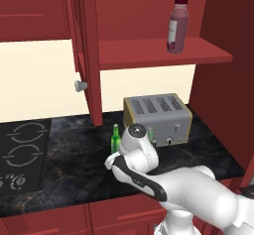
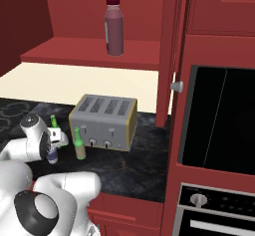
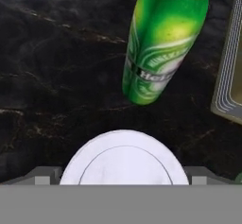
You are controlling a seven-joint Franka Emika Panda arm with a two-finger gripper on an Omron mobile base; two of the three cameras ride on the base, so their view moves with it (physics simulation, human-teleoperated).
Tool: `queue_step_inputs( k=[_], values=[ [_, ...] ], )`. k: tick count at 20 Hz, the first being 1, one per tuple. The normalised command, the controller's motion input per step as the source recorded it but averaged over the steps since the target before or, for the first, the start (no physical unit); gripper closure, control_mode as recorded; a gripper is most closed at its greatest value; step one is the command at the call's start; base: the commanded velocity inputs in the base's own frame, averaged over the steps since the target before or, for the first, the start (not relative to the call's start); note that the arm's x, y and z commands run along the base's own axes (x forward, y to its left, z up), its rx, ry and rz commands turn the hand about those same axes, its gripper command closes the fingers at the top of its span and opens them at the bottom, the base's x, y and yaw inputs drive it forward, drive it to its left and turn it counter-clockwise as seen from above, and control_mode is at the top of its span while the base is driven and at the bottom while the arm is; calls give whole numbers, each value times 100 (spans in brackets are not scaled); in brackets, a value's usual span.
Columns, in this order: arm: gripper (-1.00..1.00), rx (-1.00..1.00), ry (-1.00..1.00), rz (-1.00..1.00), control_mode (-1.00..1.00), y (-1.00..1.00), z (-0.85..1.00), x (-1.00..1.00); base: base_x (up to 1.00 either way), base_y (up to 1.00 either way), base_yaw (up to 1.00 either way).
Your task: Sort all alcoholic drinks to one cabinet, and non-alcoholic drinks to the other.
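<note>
The white lidded cup [image 3: 124, 159] stands on the dark counter right under my gripper [image 3: 124, 176]. The gripper is open, and its fingertips [image 3: 43, 176] stand wide on either side of the lid without touching it. The bright green bottle [image 3: 163, 43] stands upright just beyond the cup, also seen in the hand's view as the bright green bottle [image 1: 115, 140]. The paler olive bottle [image 2: 79, 144] stands in front of the toaster. The dark red-purple juice bottle [image 1: 177, 26] stands on the open cabinet's shelf [image 1: 149, 53].
A silver toaster [image 1: 158, 117] sits at the back of the counter, close to the bottles. An open cabinet door [image 1: 87, 55] with a knob hangs left of the shelf. A cooktop [image 1: 22, 152] lies to the left and a wall oven [image 2: 224, 125] to the right.
</note>
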Motion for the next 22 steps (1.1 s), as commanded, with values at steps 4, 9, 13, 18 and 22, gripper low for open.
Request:
queue_step_inputs(
  k=[4, 9, 13, 18, 22],
  values=[
    [100, 0, 7, -1, -100, 7, -25, 4, 0, 0, 0],
    [100, 0, 3, -1, -100, 0, -5, 2, 0, 0, 0],
    [100, 0, 0, 0, -100, -1, 0, -2, 0, 0, 0],
    [100, 0, 0, 0, -100, -9, 28, -27, 0, 0, 0],
    [100, 0, 0, 0, -100, -17, 53, -24, 0, 0, 0]
  ],
)
